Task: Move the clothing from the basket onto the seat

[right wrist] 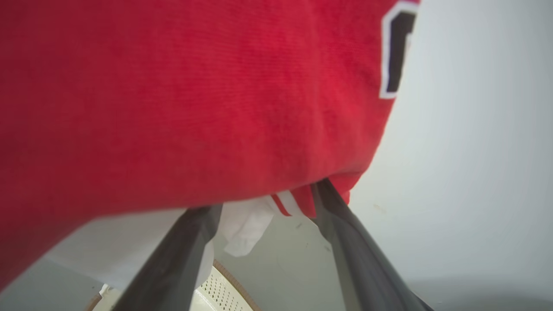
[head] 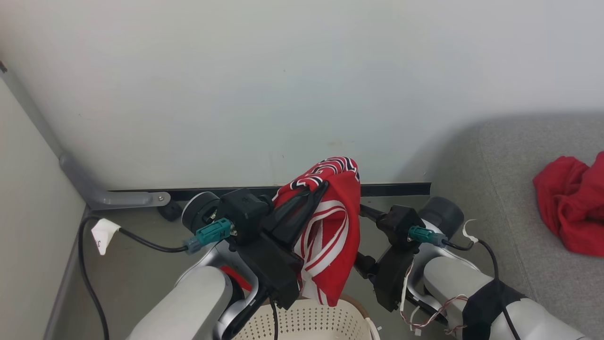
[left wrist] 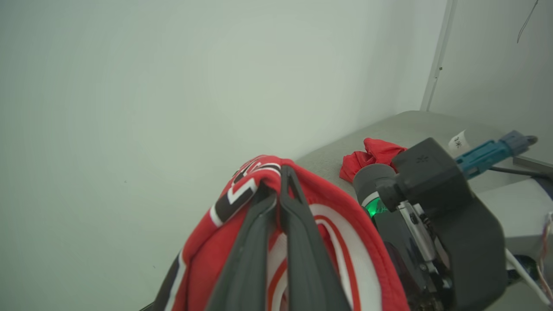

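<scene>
My left gripper (head: 322, 189) is shut on the red jersey (head: 332, 236), which hangs with its white stripes down over the cream basket (head: 321, 323). In the left wrist view the shut fingers (left wrist: 298, 224) pinch the jersey (left wrist: 328, 194) near its black-and-white lettering. My right gripper (right wrist: 268, 196) stands open just under the hanging jersey (right wrist: 194, 99), and the cloth covers its fingertips. Its black housing (head: 394, 255) sits right of the jersey. A second red garment (head: 571, 208) lies crumpled on the grey seat (head: 495, 189) at the right.
A pale wall with a black baseboard (head: 396, 190) stands close ahead. A grey metal bracket (head: 108, 197) and a black cable with a white tag (head: 104, 233) lie at the left. The basket's rim (right wrist: 224, 276) shows below my right fingers.
</scene>
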Controlling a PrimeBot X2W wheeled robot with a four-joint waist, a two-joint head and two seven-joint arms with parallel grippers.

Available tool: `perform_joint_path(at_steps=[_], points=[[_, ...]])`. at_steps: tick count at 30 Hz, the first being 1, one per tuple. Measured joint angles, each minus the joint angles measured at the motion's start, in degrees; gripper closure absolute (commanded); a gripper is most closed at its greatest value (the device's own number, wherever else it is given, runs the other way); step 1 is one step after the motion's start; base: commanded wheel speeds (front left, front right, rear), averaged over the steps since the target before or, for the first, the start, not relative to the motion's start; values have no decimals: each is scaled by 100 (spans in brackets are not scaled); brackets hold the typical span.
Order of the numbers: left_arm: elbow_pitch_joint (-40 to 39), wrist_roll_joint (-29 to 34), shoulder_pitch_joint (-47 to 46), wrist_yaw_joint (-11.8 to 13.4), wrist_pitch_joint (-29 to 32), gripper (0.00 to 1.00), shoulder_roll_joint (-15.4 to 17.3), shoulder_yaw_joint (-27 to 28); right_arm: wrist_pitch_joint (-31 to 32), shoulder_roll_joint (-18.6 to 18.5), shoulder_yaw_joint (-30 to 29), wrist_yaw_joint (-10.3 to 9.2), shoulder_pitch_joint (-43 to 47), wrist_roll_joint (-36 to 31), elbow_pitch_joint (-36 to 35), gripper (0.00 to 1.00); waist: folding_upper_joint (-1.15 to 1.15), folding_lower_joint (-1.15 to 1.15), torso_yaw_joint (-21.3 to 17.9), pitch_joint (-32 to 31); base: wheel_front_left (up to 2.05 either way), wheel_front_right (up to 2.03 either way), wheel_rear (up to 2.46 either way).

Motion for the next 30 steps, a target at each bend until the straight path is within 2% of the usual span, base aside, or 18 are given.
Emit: perform_joint_path(at_steps=[6, 12, 13, 14, 16, 30], points=[[-23, -23, 3, 15, 1, 100, 55, 13, -1, -49, -2, 0, -214, -36, -506, 0, 0, -1, -31, 34, 0, 0, 0], [-24, -47, 3, 47, 1, 100, 59, 56, -1, -126, -167, 0, -256, -93, -644, 0, 0, -1, -61, 62, 0, 0, 0], [-24, -47, 3, 48, 1, 100, 68, 63, -1, -155, -176, 0, -255, -99, -660, 19, 0, -1, -65, 66, 0, 0, 0], [-24, -47, 4, 51, 1, 100, 77, 70, -1, -178, -179, 0, -255, -121, -673, 60, 0, -1, -69, 70, 0, 0, 0], [-25, -47, 4, 70, 1, 100, 82, 80, -1, -207, -182, 0, -253, -127, -705, 100, 0, -1, -75, 79, 0, 0, 0], [-26, -47, 35, 108, 0, 100, 165, 134, -2, -603, -605, 0, 104, -118, -794, 100, 0, -1, -145, 127, 0, 0, 0]])
